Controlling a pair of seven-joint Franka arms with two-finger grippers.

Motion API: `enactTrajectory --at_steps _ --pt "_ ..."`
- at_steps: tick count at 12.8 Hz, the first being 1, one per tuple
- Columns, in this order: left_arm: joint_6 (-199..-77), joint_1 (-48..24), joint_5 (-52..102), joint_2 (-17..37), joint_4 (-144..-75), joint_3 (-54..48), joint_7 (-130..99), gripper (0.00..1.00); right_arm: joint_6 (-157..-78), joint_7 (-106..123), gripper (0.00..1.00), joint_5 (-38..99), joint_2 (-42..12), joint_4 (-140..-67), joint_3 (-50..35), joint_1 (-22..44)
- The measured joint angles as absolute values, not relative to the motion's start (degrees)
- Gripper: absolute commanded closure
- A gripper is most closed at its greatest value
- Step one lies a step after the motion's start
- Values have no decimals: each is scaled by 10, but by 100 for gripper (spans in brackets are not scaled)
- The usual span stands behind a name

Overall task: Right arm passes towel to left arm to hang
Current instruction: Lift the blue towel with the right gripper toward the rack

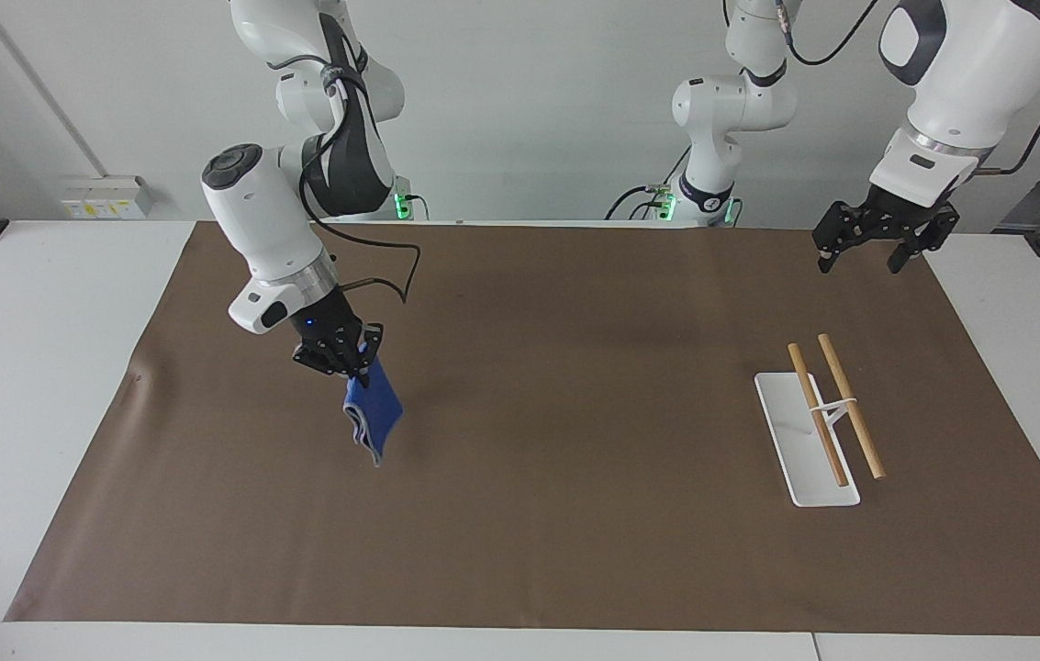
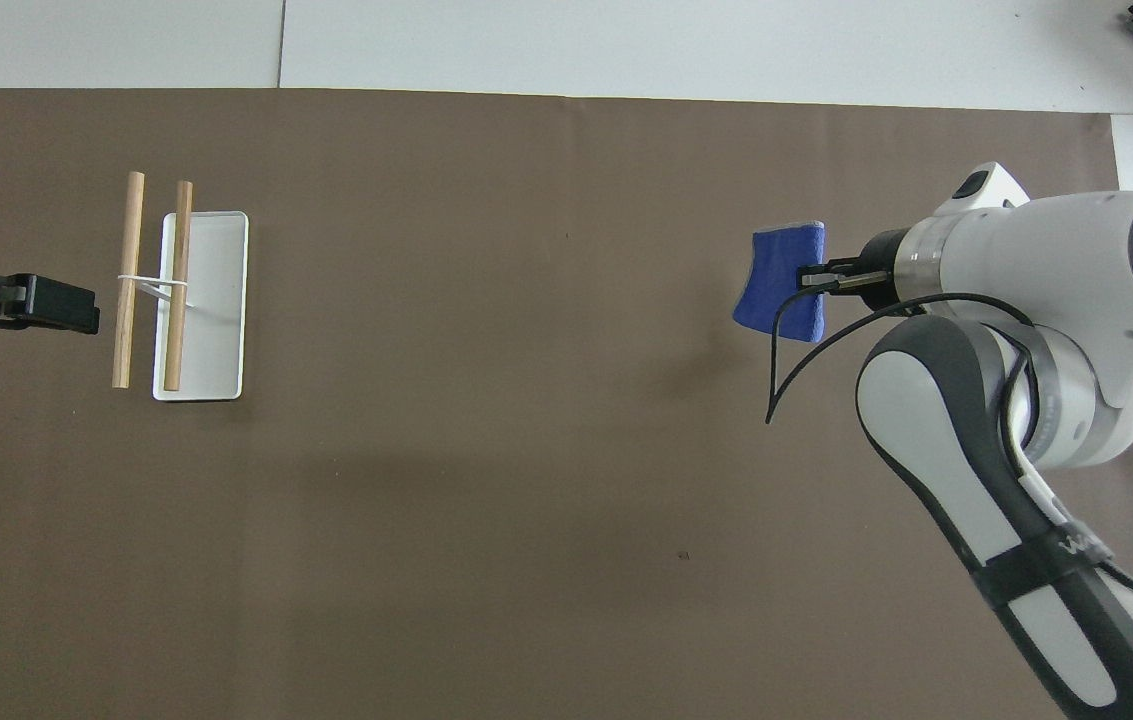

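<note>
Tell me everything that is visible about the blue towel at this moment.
The towel is a small bright-blue cloth that looks like soft terry, with a thin light-grey edging along its border. It is off the brown table cover, hanging folded and slack from its upper edge, tapering to a lower corner. The right gripper is shut on that upper edge and holds it in the air over the right arm's end of the table. Nothing else touches it.
</note>
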State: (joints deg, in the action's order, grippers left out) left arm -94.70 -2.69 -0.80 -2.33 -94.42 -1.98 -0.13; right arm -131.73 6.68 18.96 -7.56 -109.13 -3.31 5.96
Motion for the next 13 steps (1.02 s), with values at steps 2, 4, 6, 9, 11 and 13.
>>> enactTrajectory --at_steps 2,4,6,9,11,13 --pt "-947 -27 -8 -23 -944 -20 -1 0 -1316 67 100 284 -76 -1074 -47 60" --pt "-947 -27 -8 -23 -944 -20 -1 0 -1314 67 100 387 -76 -1065 -59 60" --pt "-947 -27 -8 -23 -944 -20 -1 0 -1314 66 100 506 -75 -1062 -76 61" --pt "-947 -27 -8 -23 -944 -24 -1 0 -1301 66 100 638 -73 -1060 -90 65" --pt "-947 -27 -8 -23 -944 -24 -1 0 -1299 66 100 699 -70 -1059 -96 90" --pt "-947 -27 -8 -23 -945 -28 20 0 -1299 66 100 757 -66 -1059 -98 126"
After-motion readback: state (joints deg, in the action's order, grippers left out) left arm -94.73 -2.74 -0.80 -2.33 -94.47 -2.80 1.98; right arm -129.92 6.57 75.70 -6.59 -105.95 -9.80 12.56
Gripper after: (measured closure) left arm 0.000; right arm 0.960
